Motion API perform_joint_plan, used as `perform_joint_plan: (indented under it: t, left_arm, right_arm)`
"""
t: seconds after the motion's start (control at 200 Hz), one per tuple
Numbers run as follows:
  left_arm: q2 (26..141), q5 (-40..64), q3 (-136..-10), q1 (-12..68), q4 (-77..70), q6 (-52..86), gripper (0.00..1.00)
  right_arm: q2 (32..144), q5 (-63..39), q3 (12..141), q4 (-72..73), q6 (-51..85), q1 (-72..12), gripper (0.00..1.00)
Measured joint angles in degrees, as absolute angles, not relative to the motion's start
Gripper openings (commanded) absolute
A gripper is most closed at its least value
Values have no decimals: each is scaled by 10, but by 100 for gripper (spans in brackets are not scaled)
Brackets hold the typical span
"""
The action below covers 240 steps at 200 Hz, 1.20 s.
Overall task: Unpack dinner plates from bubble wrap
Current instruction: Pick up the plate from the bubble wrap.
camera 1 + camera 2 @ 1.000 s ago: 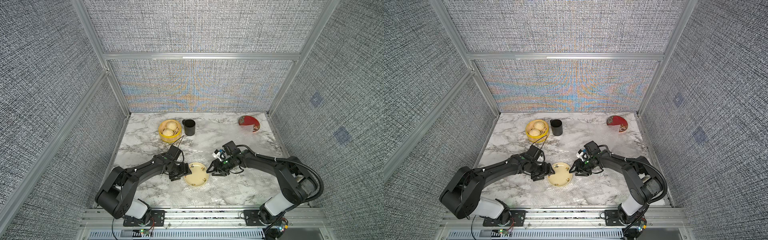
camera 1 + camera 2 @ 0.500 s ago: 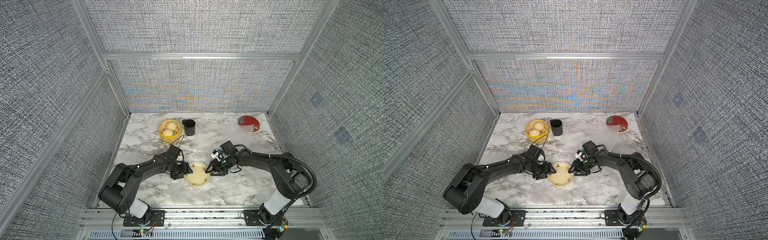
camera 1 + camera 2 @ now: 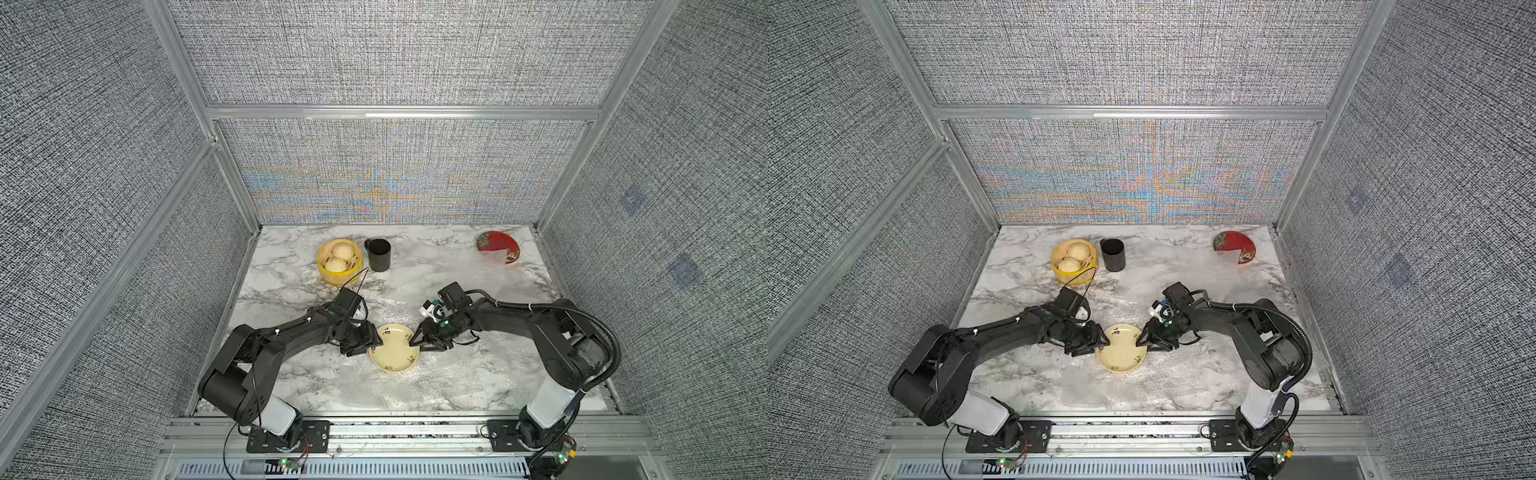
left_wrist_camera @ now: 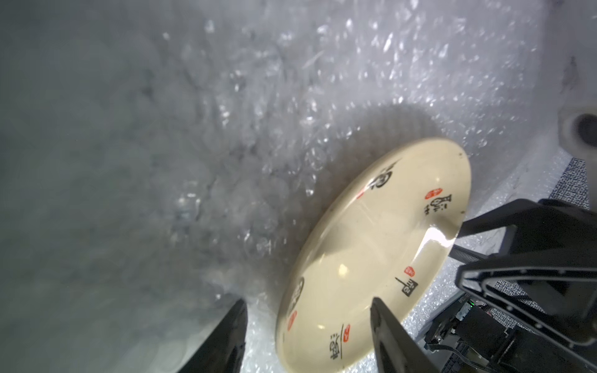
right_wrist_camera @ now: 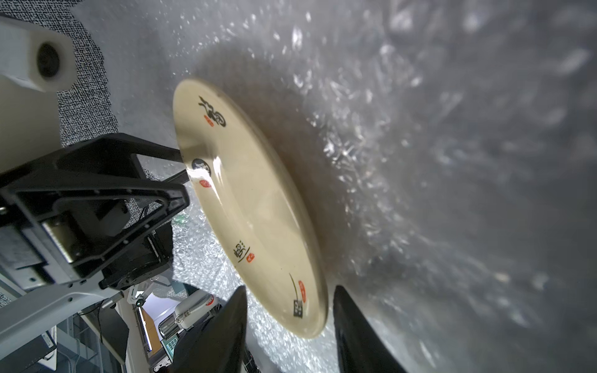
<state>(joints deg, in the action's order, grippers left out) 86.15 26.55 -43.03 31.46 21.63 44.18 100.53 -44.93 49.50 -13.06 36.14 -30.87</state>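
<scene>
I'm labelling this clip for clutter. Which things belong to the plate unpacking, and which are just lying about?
Job: cream plate, red plate, bubble wrap.
Lying about: steamer basket with buns, black cup.

probably a robot test cell: grey fabric walls point(image 3: 124, 166), aluminium frame point(image 3: 399, 112), marble-look tabletop point(image 3: 282, 286)

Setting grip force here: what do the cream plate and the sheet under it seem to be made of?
The cream plate: likely glazed ceramic, possibly melamine; smooth and glossy, with a sharp bright highlight and printed black-and-red marks. The bubble wrap under it: thin clear plastic, shiny; many small glinting air bubbles cover it.
</scene>
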Motion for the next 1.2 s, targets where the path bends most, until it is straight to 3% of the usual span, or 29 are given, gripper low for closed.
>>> perform_joint_plan:
  t: [0.23,0.746,1.201]
  left_arm:
    - [821,249,-476,311,274,418,62]
    - [889,263,-467,305,251,394,59]
    - [887,282,-437,304,221,391,44]
  right_arm:
    - [1007,-450,481,-120,364,-309,45]
    - [1007,-457,464,-86,376,-311,42]
    - [1007,-456,465,-83,379,-313,41]
